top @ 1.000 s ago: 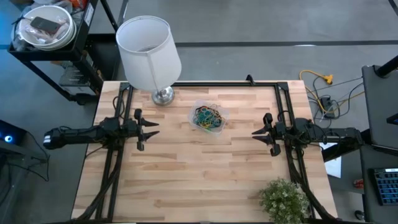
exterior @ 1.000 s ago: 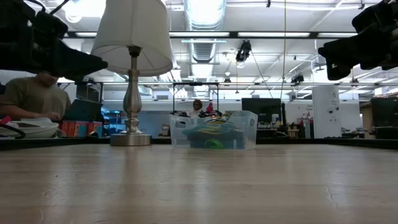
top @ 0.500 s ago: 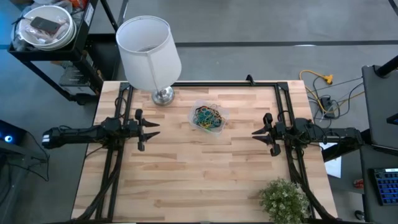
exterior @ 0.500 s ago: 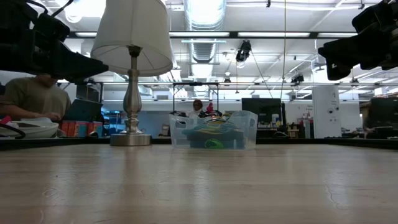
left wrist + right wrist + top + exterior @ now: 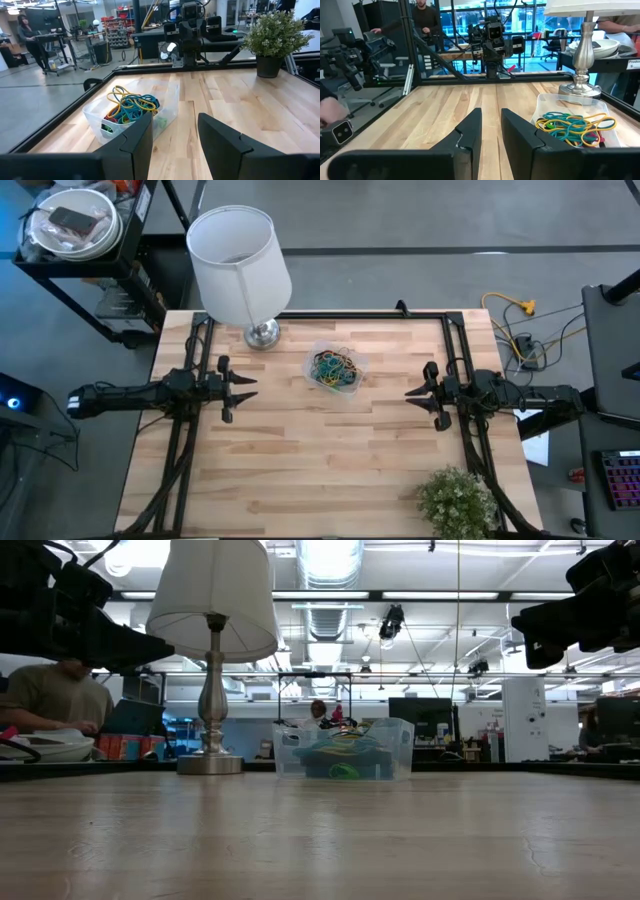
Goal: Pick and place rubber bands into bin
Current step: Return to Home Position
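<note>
Your left gripper (image 5: 241, 387) and right gripper (image 5: 411, 395) hang at the surface's side edges, fingers released, empty — settle them home slowly, clear of the bin (image 5: 361, 363) of bands (image 5: 333, 369).

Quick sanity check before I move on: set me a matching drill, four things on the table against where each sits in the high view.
Things:
1 lamp
2 bin
3 plant
4 left gripper

Places:
a middle of the table, holding the bands
b left edge, open and empty
c top left corner
d bottom right corner

Pairs: 1-c, 2-a, 3-d, 4-b.

The right gripper waits at the right edge.
</note>
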